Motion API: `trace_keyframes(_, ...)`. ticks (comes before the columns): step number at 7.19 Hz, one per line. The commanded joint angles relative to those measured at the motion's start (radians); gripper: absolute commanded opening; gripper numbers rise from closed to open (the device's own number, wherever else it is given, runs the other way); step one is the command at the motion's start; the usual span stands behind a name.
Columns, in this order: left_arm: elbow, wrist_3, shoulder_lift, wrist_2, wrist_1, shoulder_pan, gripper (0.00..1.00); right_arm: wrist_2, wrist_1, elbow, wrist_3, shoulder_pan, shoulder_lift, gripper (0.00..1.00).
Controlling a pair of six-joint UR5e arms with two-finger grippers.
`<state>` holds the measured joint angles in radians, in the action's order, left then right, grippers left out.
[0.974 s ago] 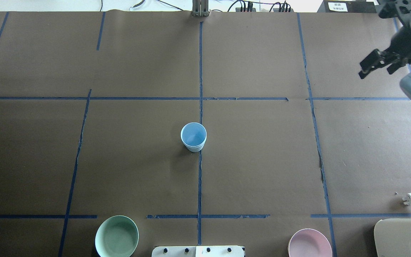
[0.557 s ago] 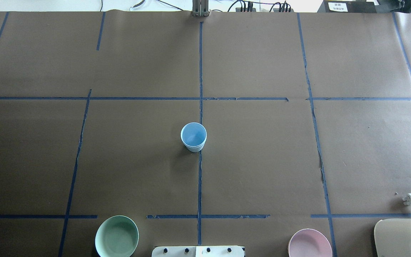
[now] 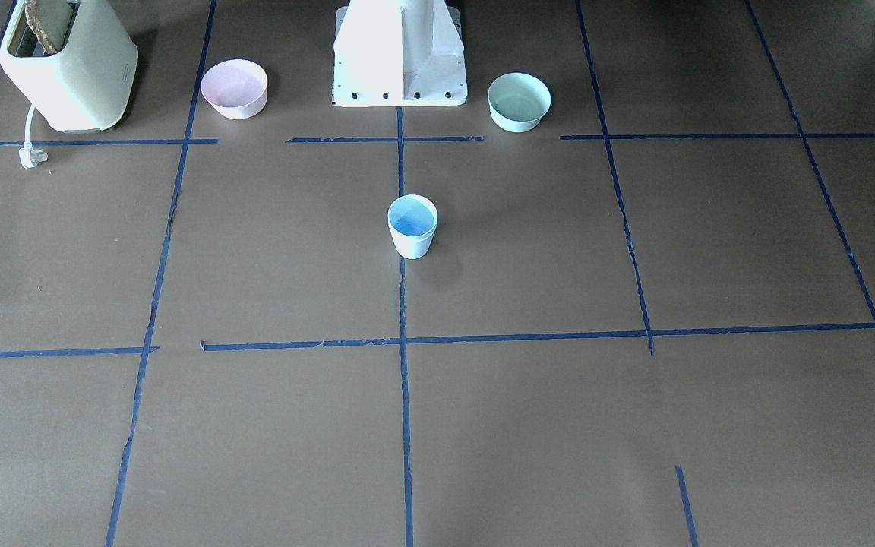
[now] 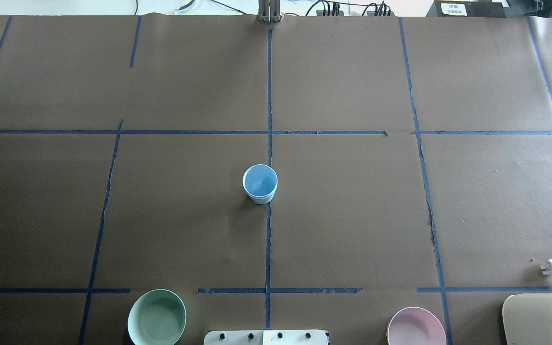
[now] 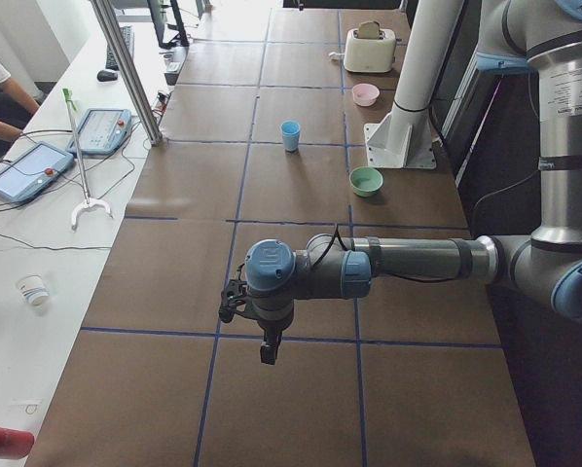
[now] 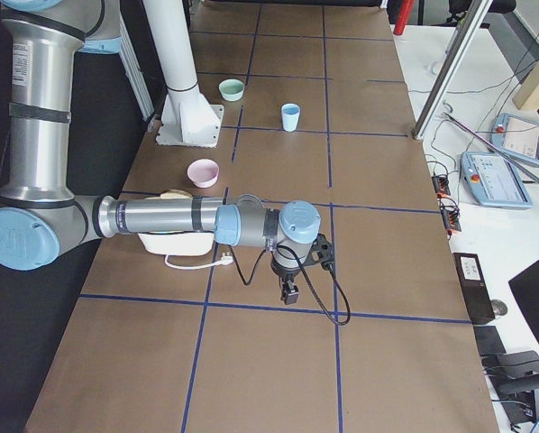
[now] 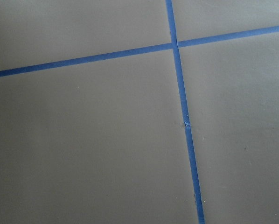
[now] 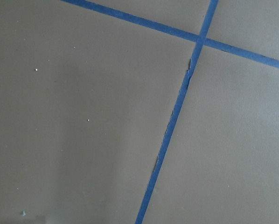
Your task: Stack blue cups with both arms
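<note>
Counter (image 4: 352, 215): brown paper cover, blue tape grid (image 4: 269, 96). Blue cup (image 4: 259, 184): upright at centre, on middle tape line. Mint bowl (image 4: 156, 317), pink bowl (image 4: 416, 327): robot-side edge, flanking white pedestal (image 4: 265, 337). Toaster (image 4: 542, 318): robot-side right corner. Left tool (image 5: 269, 350), right tool (image 6: 289, 293): above opposite counter ends, pointing down; aperture and hold not discernible. White bench (image 5: 38, 224) beyond far edge.
</note>
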<state>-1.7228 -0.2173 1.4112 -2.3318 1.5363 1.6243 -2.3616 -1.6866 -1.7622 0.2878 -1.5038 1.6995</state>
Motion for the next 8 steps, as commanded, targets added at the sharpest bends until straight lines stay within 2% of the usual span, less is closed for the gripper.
trace_keyframes(1, -0.003, -0.001, -0.040, -0.001, -0.004, -0.014, 1.00, -0.005, 0.001, -0.003, -0.019, -0.001, 0.000, 1.00)
trace_keyframes(8, -0.004, -0.001, -0.041, 0.002, 0.034, -0.018, 1.00, -0.005, 0.001, 0.004, -0.019, 0.007, -0.001, 1.00)
